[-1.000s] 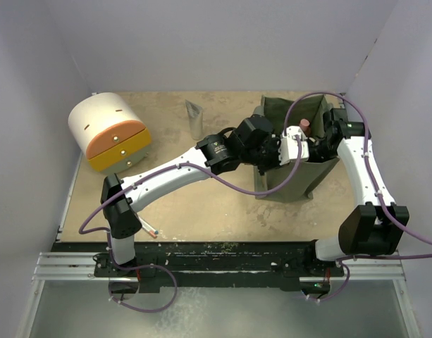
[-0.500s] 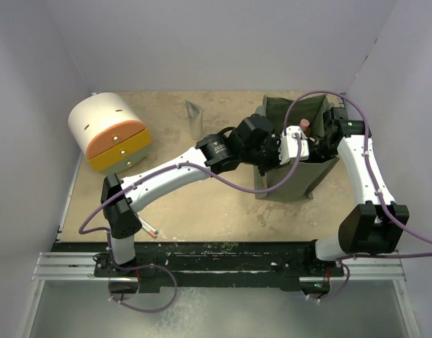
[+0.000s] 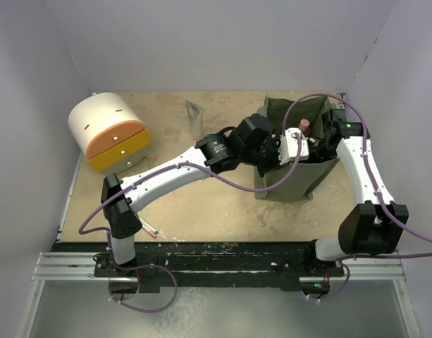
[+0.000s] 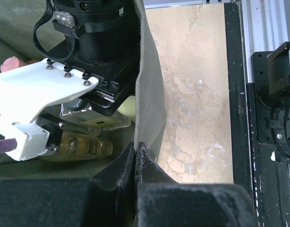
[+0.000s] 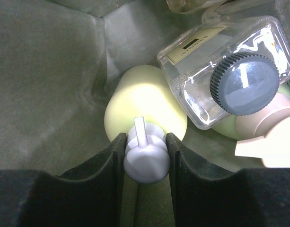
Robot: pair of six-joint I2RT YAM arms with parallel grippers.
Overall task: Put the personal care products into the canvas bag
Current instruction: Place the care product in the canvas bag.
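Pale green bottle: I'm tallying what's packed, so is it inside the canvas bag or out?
Inside: olive walls of the canvas bag surround the pale green bottle, whose white cap the right hand grips.

I work in a robot test cell, a lab setup rather than a home. Plain white walls [image 3: 216, 49] box in 3 sides of my scuffed tan table [image 3: 201, 204]. My 2 arms [image 3: 166, 174] are bolted to a black base plate [image 3: 223, 271] on an aluminium rail [image 3: 68, 267], and purple cables [image 3: 237, 189] trail loose.
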